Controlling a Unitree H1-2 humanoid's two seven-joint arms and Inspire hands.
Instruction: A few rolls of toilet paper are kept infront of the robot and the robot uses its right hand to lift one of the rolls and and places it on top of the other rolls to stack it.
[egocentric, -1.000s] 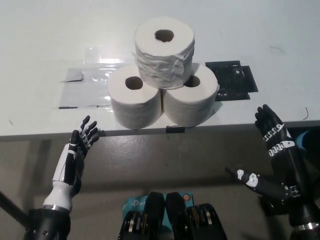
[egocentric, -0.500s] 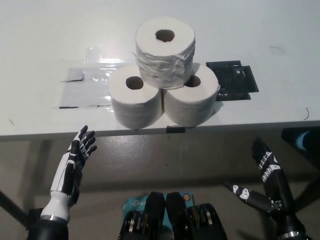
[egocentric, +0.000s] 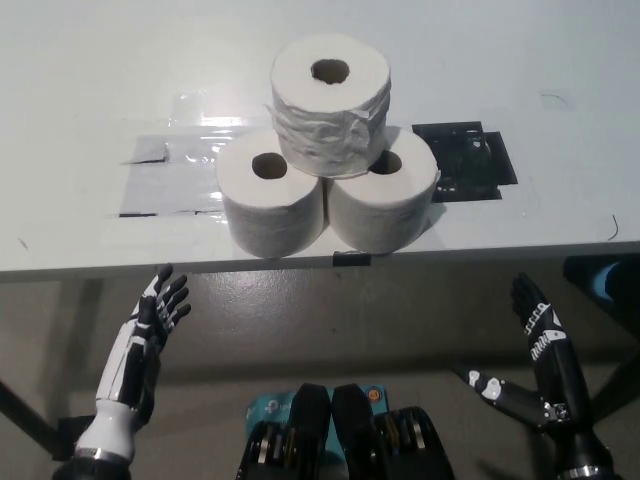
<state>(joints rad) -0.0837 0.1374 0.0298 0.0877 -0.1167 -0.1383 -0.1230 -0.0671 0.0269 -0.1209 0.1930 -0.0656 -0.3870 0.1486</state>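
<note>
1. Broadly, the white surface (egocentric: 90, 60) fills the upper part of the head view, and its front edge runs across the picture just below the rolls.
2. On it, near that front edge, stand two lower rolls side by side and touching: the left roll (egocentric: 270, 203) and the right roll (egocentric: 385, 205), both upright with their core holes facing up.
3. The top roll (egocentric: 329, 105) sits upright across the seam between the two, bearing on both, so the stack looks complete and the placing step appears done.
4. Nothing in view is a container; the rolls rest directly on the surface, with a clear taped patch (egocentric: 165, 180) to their left and a black mat (egocentric: 465, 160) just beside the right roll.
5. The right robot hand (egocentric: 540, 345) hangs below the surface edge at lower right, well apart from the stack, fingers close together and holding nothing.
6. The left robot hand (egocentric: 145, 335) rests at lower left, likewise under the edge, open with its fingers apart and empty.
7. Judging by this, the step in hand is the retreat after release; the next move calls for little beyond keeping both arms clear of the stack.
8. One risk remains: the top roll rests only on the flat tops of the two lower rolls, so a knock to the surface might tip it.
</note>
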